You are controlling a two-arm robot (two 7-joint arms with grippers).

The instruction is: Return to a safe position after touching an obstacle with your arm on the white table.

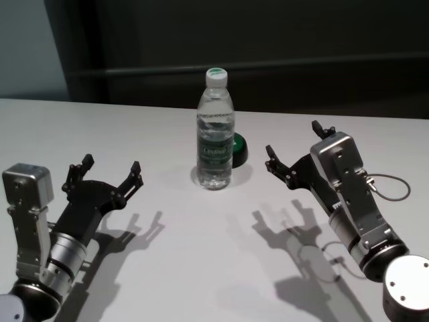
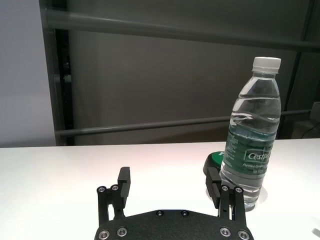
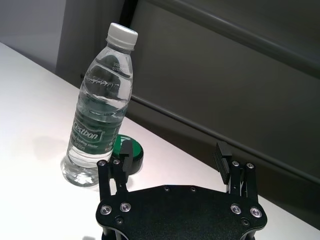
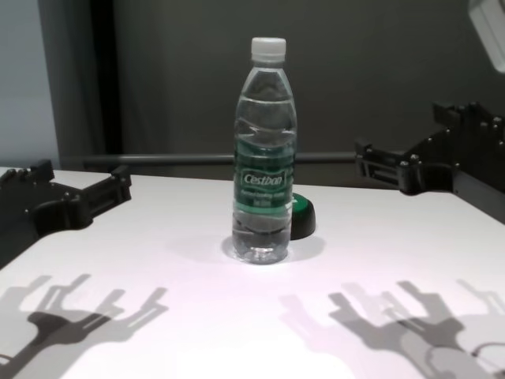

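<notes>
The obstacle, a tall clear water bottle [image 1: 215,134] with a white cap and green label, stands upright at the middle of the white table [image 1: 201,268]. My left gripper [image 1: 112,164] hovers open over the table's near left, empty and well clear of the bottle. The left wrist view shows the bottle [image 2: 252,145] beyond one of its fingers [image 2: 215,182]. Over on the right my right gripper [image 1: 293,139] is held open and empty, apart from the bottle [image 3: 100,115]. From the chest view, the bottle [image 4: 266,158] stands between both grippers, touching neither.
A small low black-and-green round object [image 1: 239,149] sits on the table just behind and right of the bottle, close against it. A grey cable [image 1: 392,188] loops off the right arm. A dark wall with horizontal rails runs behind the table's far edge.
</notes>
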